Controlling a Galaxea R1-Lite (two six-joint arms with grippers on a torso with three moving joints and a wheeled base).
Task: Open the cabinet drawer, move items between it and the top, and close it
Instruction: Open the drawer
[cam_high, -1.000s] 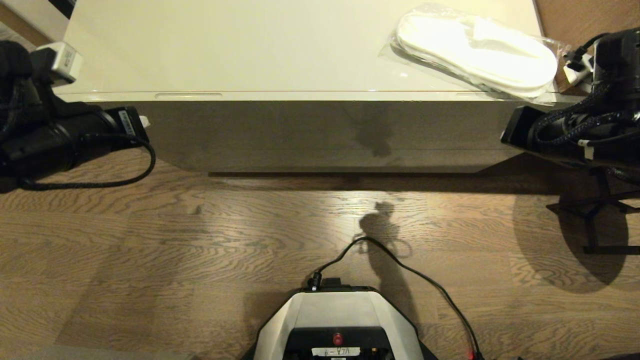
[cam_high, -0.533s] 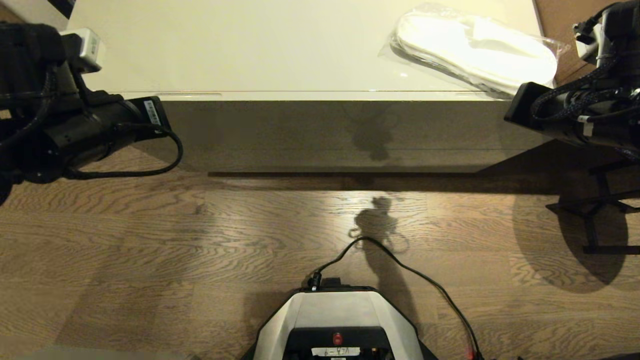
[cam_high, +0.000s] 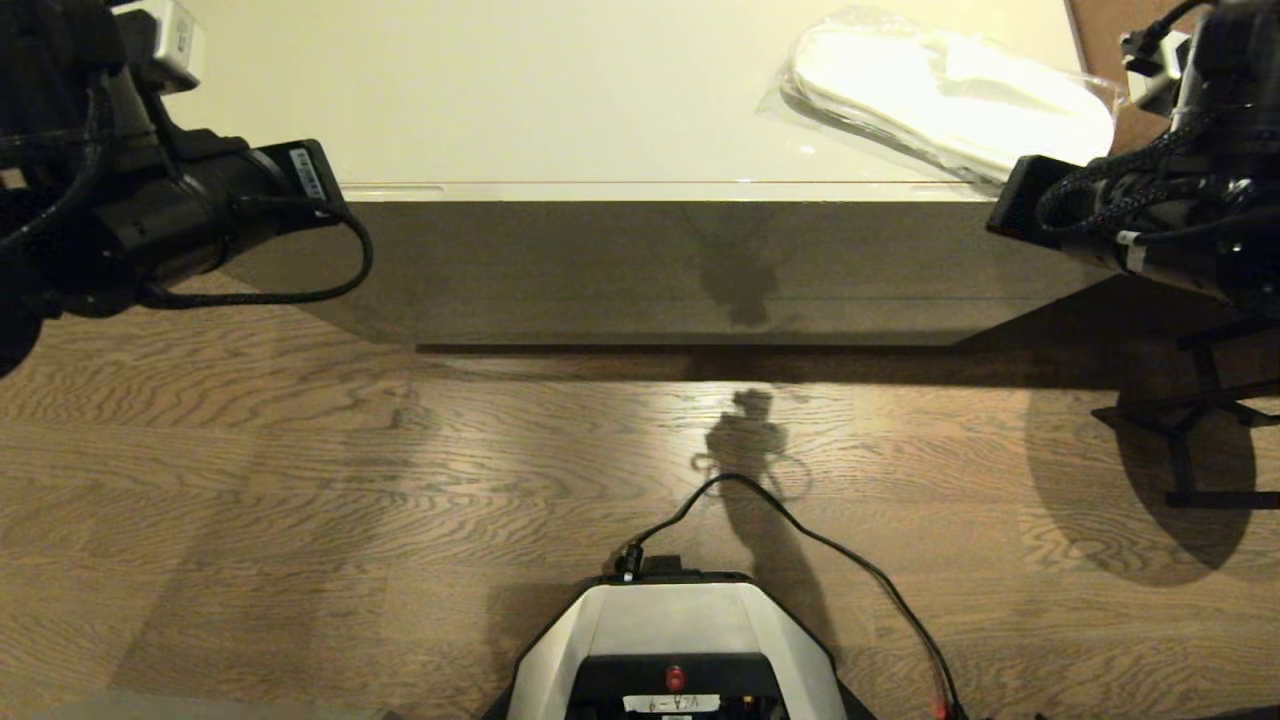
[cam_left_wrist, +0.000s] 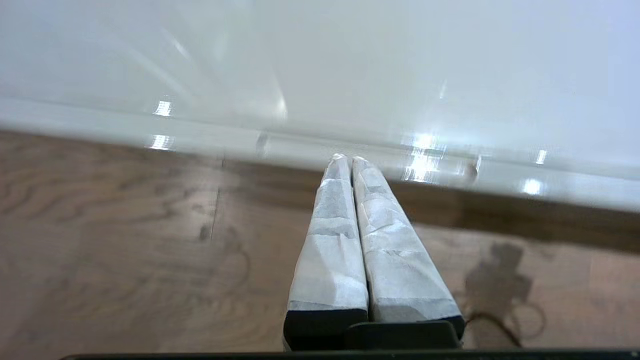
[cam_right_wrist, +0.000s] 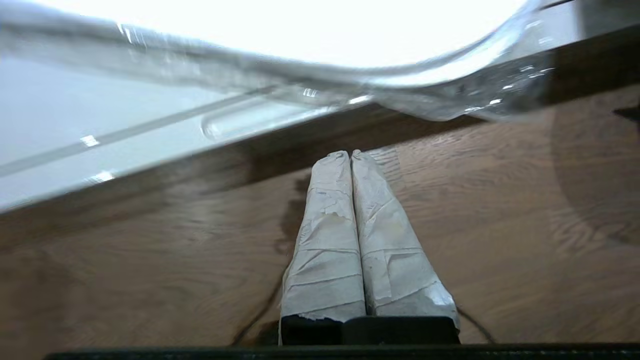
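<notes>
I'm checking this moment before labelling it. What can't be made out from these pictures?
- Cabinet drawer contents: head view, its closed front hides them.
- Both grippers' fingers: head view, the left arm and right arm bodies cover them.
- Slipper pair: right wrist view, cut off by the edge, glare-washed.
- Slot by the left gripper: left wrist view, blurred.

We can make out little lettering: a white label (cam_high: 671, 703) on the robot base (cam_high: 676, 640), just below its red button (cam_high: 675, 676), carries dark handwritten characters seen upside down, which we cannot read with certainty. A small white sticker (cam_high: 305, 172) on the left arm (cam_high: 170, 215) bears fine print too small to read.
</notes>
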